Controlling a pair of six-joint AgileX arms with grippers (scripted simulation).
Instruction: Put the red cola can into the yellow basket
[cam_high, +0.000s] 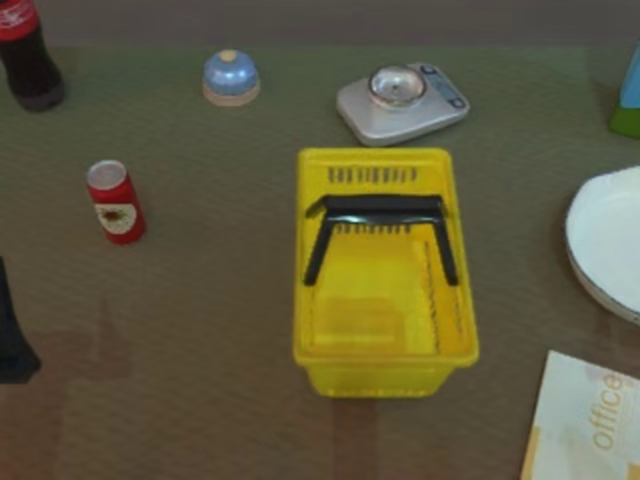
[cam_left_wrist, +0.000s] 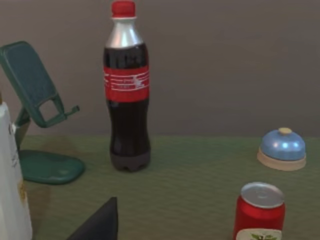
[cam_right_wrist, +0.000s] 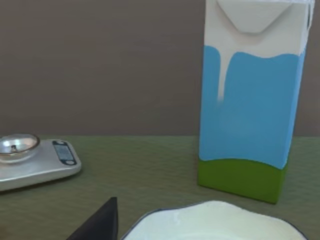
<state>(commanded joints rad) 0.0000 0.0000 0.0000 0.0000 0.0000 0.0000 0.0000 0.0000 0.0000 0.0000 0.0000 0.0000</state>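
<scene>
The red cola can (cam_high: 115, 201) stands upright on the left part of the table, with a silver top and a cream label patch; the left wrist view shows it close by (cam_left_wrist: 259, 212). The yellow basket (cam_high: 384, 369) sits at the table's middle, its black handles (cam_high: 380, 212) folded across its far half, nothing inside. My left gripper (cam_high: 12, 335) hangs at the table's left edge, nearer the front than the can and apart from it; a dark tip of it (cam_left_wrist: 100, 225) shows in the left wrist view. Only a dark tip of my right gripper (cam_right_wrist: 100, 225) shows, beside the plate.
A dark cola bottle (cam_high: 28, 52) stands at the back left, with a green phone stand (cam_left_wrist: 35, 120) near it. A blue bell (cam_high: 231, 76) and a kitchen scale (cam_high: 402, 102) sit behind the basket. At the right are a milk carton (cam_right_wrist: 250, 100), a white plate (cam_high: 610, 240) and a booklet (cam_high: 585, 420).
</scene>
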